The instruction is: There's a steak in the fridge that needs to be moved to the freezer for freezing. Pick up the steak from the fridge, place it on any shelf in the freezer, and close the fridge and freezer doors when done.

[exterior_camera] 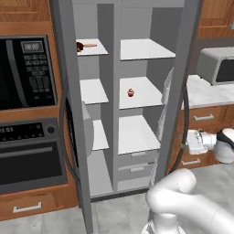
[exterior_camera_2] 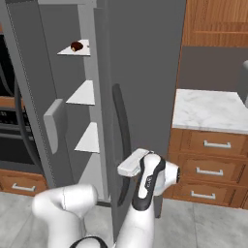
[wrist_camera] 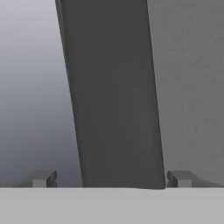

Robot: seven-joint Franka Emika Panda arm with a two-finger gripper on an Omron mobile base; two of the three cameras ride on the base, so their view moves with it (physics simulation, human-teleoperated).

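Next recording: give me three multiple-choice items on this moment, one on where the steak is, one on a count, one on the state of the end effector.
1. Where does the steak lie?
A. On the top shelf of the narrow freezer
B. In a drawer of the fridge
C. On the marble counter

2. How many items lie on the freezer's top shelf?
A. None
B. Two
C. Four

3. How does the end effector stand?
A. Shut on the steak
B. Open, its fingertips either side of the dark handle of the fridge door
C. Shut on a drawer pull

Answers: 1 A, the dark lump sits on the uppermost narrow board. 2 B, the steak and a pale strip beside it. 3 B, the hand view shows the handle between the spread tips.
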